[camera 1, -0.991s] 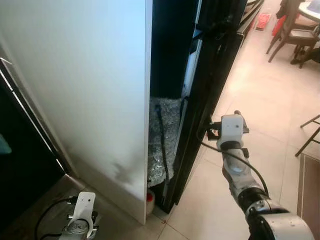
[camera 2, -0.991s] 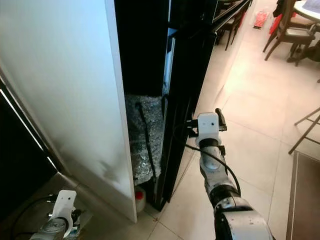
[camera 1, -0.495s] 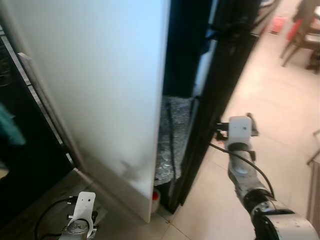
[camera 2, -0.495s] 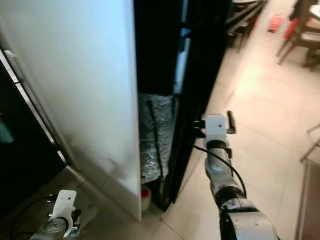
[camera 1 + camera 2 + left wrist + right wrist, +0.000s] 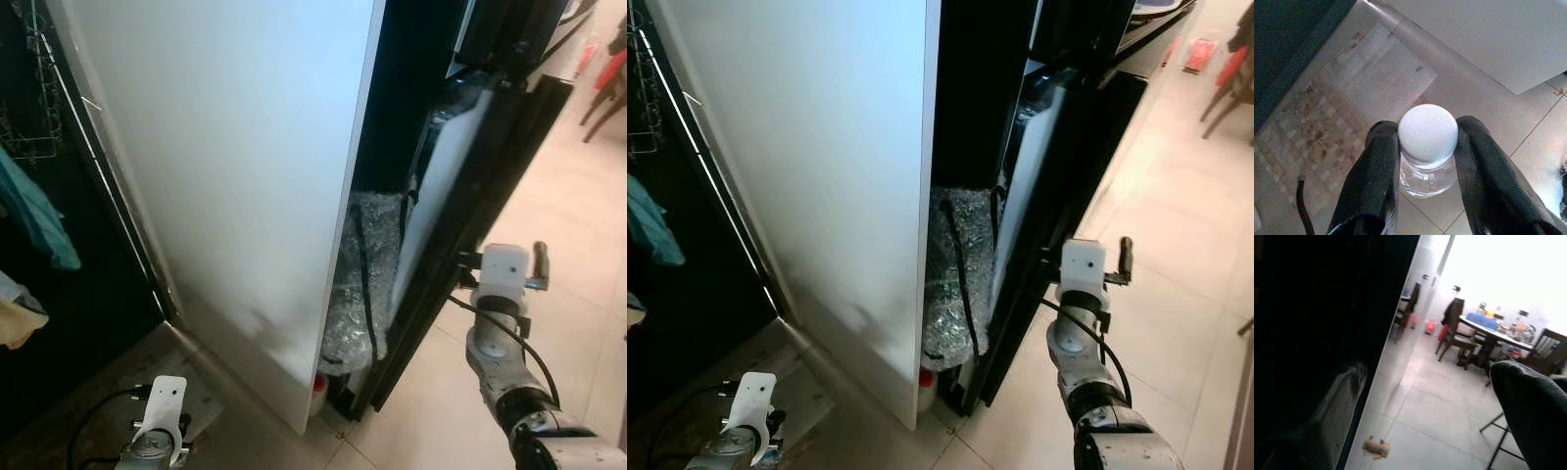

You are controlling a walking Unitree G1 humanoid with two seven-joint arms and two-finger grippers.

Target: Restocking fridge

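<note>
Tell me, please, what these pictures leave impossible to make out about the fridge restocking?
- Fridge shelves: hidden behind the glossy black fridge door, seen edge-on in the eye views.
- Clear white-capped plastic bottle: label and contents hidden by the left gripper fingers.
- Right gripper: one finger lost in dark blur against the door.

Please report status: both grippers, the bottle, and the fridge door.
Left gripper shut on bottle, held low. Right gripper at black fridge door edge; door partly open. Bubble-wrapped bundle beside the door.

One clear bottle [image 5: 1427, 152] with a white cap, one black fridge door [image 5: 460, 225], one white side panel [image 5: 235, 166], two robot tools, left [image 5: 1427, 147] and right [image 5: 1440, 421].
</note>
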